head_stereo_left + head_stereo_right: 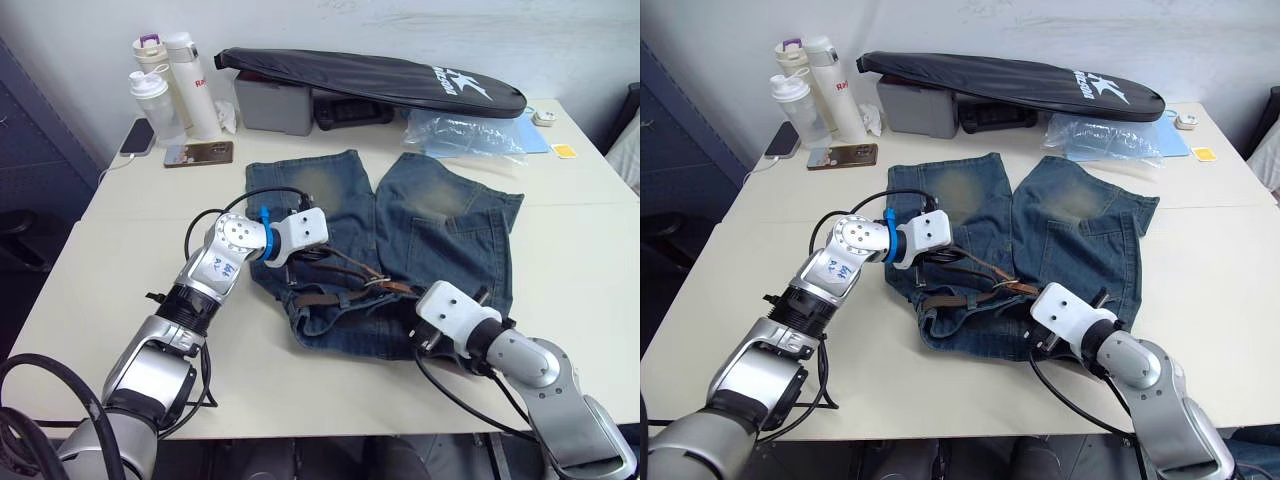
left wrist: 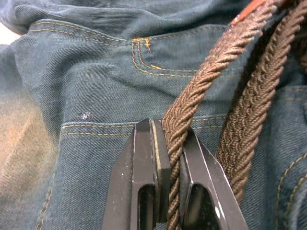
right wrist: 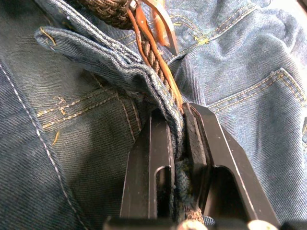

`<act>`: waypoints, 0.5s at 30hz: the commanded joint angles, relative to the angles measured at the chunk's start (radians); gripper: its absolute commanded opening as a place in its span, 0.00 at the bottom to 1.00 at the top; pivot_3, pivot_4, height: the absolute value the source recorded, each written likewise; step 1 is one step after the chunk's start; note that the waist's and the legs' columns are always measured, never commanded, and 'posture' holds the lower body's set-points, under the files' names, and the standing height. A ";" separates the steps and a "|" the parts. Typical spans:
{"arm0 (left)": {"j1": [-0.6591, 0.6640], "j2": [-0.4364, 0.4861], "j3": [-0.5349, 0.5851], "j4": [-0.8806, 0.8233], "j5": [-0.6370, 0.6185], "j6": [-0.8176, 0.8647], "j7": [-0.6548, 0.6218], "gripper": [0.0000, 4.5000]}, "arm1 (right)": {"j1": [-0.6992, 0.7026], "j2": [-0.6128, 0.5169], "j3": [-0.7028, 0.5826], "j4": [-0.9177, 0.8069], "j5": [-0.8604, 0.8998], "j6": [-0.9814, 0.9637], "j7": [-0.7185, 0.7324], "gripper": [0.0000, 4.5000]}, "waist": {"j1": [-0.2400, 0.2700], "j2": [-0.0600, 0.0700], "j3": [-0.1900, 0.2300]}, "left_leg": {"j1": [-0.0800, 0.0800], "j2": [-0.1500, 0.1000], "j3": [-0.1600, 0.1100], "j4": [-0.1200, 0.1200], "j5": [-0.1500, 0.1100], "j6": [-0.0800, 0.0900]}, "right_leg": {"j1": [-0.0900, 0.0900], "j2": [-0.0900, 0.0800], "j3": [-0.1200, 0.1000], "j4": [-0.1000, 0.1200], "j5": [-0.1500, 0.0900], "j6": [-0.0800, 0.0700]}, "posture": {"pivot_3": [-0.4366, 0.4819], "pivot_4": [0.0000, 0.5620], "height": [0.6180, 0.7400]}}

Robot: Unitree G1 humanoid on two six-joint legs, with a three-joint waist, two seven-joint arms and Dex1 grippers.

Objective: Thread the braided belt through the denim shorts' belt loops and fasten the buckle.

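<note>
Lying across the waistband of the denim shorts [image 1: 400, 240], the braided belt [image 2: 192, 103] is pinched in the left gripper [image 2: 169, 132]. Beside it, the right gripper [image 3: 177, 120] clamps a waistband fold with the belt against it, held up above the table [image 1: 110, 270].

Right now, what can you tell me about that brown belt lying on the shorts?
The braided belt is dark brown woven cord with an orange-brown leather piece. It lies looped across the denim shorts near the waistband. The left gripper pinches one strand; the right gripper clamps belt and denim fold together.
</note>
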 commanded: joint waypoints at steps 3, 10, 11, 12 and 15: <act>-0.055 -0.003 0.008 0.030 0.023 -0.064 0.006 0.00 | -0.020 -0.014 -0.013 -0.028 -0.033 -0.002 -0.004 0.00 | -0.002 0.000 0.000 | 0.000 0.000 0.000 0.000 0.000 0.000 | 0.000 0.000 0.000 0.000 0.000 0.000 | 0.48 0.27 1.00; -0.054 -0.024 0.003 0.022 0.022 -0.078 -0.008 0.00 | -0.032 -0.011 -0.015 -0.038 -0.033 0.010 0.002 0.00 | -0.002 0.000 0.000 | 0.000 0.000 0.000 0.000 0.000 0.000 | 0.000 0.000 0.000 0.001 0.000 0.000 | 0.48 0.27 1.00; -0.050 -0.026 0.002 0.015 0.022 -0.076 -0.011 0.00 | -0.033 -0.011 -0.016 -0.040 -0.032 0.011 0.003 0.00 | -0.002 0.000 0.000 | 0.000 0.000 0.000 0.000 0.000 0.000 | 0.000 0.000 0.000 0.001 0.000 0.000 | 0.48 0.27 1.00; -0.045 -0.028 0.000 0.009 0.022 -0.074 -0.013 0.00 | -0.036 -0.010 -0.018 -0.041 -0.031 0.013 0.003 0.00 | -0.002 0.000 0.000 | 0.000 0.000 0.000 0.000 0.000 0.000 | 0.000 0.000 0.000 0.001 0.000 0.000 | 0.48 0.27 1.00; -0.030 -0.037 -0.006 -0.011 0.019 -0.070 -0.022 0.00 | -0.044 -0.009 -0.018 -0.041 -0.029 0.019 0.006 0.00 | -0.001 0.000 0.000 | 0.000 0.000 0.000 0.000 0.000 0.000 | 0.000 0.000 0.000 0.001 0.000 0.000 | 0.48 0.27 1.00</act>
